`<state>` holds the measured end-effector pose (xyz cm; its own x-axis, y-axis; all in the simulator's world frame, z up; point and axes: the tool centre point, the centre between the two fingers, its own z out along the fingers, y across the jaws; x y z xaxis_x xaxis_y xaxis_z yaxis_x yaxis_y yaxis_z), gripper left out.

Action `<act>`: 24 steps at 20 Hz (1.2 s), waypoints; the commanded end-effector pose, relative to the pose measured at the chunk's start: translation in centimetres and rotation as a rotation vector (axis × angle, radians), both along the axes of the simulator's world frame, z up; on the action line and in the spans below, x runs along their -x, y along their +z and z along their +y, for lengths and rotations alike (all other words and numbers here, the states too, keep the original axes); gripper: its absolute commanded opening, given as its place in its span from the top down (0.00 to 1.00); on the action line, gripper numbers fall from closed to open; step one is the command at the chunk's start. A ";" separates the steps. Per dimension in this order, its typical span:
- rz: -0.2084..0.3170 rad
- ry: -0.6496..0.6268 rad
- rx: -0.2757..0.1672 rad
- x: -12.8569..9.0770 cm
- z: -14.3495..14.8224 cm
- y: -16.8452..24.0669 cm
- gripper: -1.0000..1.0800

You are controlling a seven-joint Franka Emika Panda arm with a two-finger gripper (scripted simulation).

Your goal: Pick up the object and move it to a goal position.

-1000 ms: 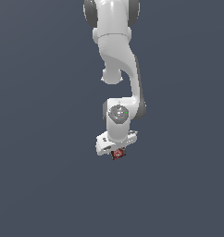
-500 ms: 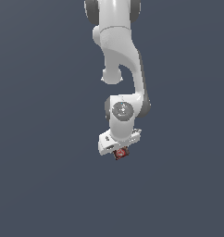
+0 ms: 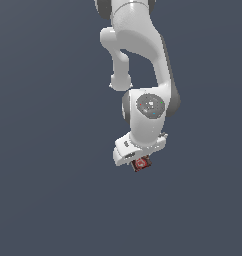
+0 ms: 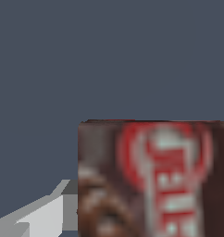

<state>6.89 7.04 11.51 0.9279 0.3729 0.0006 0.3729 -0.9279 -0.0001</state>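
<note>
While I'm watching remotely, white robot arm's gripper [image 3: 138, 161] is clamping the small dark brown box with a red and white round label [image 3: 141, 163], holding it up over plain grey background, box is filling the lower right of the wrist view [image 4: 153, 180].

A small flat box [image 3: 141, 163] is seen, dark brown with a round red and white label on its face. In the exterior view it is tucked under the white hand of the arm, slightly tilted, with only part of it exposed. In the wrist view the box [image 4: 153, 180] is blurred and its lettering cannot be read.
</note>
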 end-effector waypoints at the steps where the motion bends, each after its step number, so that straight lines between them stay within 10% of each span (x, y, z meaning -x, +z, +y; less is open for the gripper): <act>1: 0.000 0.000 0.000 -0.7 1.1 2.3 1.00; 24: 0.000 -0.001 0.000 -5.8 7.7 16.6 1.00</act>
<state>12.49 14.58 27.68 0.9279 0.3728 0.0010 0.3728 -0.9279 -0.0005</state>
